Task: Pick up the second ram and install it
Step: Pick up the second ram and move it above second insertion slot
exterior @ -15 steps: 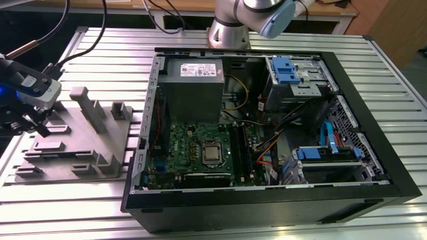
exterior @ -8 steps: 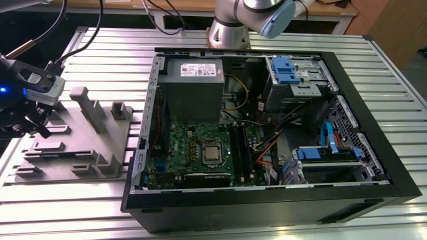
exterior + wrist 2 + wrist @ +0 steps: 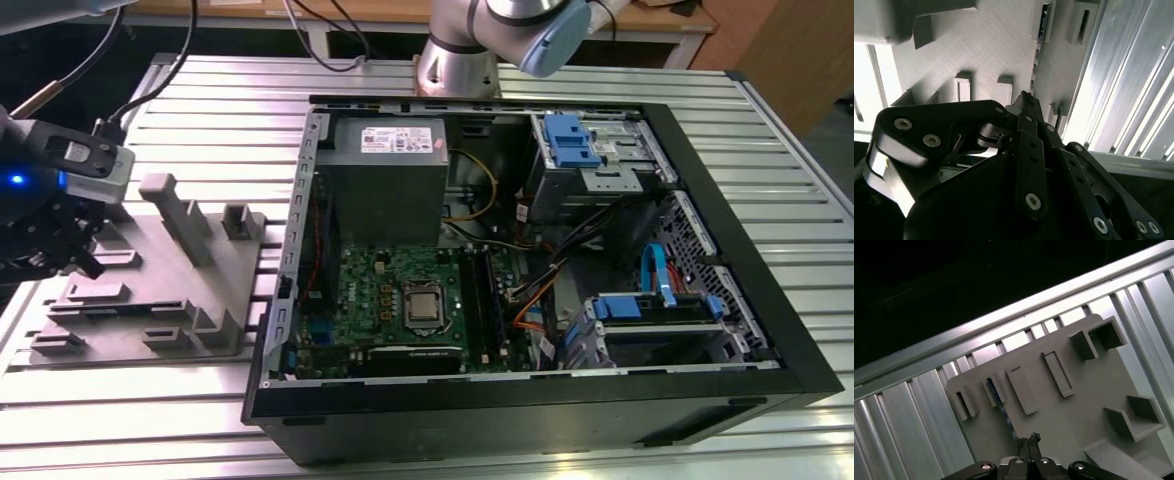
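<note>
**One stick on edge in the tray, claw above it**

One arm does the work on this rig, and from my desk I see its claw [image 3: 60, 250] over the side of the grey tray [image 3: 174, 290] at the exterior view's left, well apart from the open computer case [image 3: 534, 395] at the exterior view's right. Both sit on the slatted metal tabletop [image 3: 134, 400].

In both wrist views the second ram [image 3: 1004, 410] stands on its long edge in a slot of the tray, held between small upright blocks. It shows as a thin dark strip with a bluish-green tinge. Its long axis runs straight out from the tips of the claw [image 3: 1029, 439] toward the far rim of the tray. So the stick lies ahead of the claw and in line with it, not crosswise.

In the second wrist view the same line holds: the stick [image 3: 1036, 50] leads toward the claw [image 3: 1024, 96]. The tips are pressed together to a point, in the air above the tray, not touching the strip. The stick's edge is not pinched between them.

As for writing, the power supply [image 3: 387, 170] inside the case carries a white label [image 3: 396, 140], but its print is too small for me to read. I can make out no lettering on the stick or the tray.
</note>
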Controlling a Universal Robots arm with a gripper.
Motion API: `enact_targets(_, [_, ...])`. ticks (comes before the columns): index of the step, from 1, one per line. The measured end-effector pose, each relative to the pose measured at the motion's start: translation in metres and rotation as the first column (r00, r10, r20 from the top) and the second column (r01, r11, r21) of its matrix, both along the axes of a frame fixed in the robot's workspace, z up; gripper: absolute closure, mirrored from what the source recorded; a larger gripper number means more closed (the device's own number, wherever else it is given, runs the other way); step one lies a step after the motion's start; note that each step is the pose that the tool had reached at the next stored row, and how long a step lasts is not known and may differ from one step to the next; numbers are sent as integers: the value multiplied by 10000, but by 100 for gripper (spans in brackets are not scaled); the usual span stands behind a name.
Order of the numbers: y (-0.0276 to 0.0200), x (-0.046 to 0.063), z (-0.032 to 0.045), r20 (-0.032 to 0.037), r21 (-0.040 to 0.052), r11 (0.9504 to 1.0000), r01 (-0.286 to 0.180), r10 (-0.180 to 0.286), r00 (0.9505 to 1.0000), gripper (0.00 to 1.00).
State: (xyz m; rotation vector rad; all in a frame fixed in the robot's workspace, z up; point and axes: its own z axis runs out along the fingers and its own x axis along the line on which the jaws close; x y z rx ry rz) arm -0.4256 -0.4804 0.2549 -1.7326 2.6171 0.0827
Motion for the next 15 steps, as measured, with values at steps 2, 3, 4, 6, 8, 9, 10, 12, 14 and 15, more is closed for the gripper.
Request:
enact_targets(2, [0,0,-9,1,0,9994,-360,360,9994,90])
enact_targets(3, [0,0,-13,3,0,9985,-539,539,9985,90])
enact_targets(4, [0,0,-17,9,0,9973,-737,737,9973,90])
enact_targets(6, [0,1,-25,20,-2,9940,-1095,1095,9940,90])
enact_targets(8, [0,0,-32,29,-3,9895,-1445,1445,9895,90])
enact_targets(9, [0,0,-36,36,-4,9867,-1624,1624,9867,90])
enact_targets(10, [0,0,-40,42,-5,9834,-1816,1816,9834,90])
enact_targets(12, [0,0,-47,55,-8,9762,-2168,2168,9762,90])
enact_targets(14, [0,0,-51,61,-9,9699,-2436,2436,9699,90])
enact_targets(15, [0,0,-51,61,-10,9697,-2444,2444,9697,90])
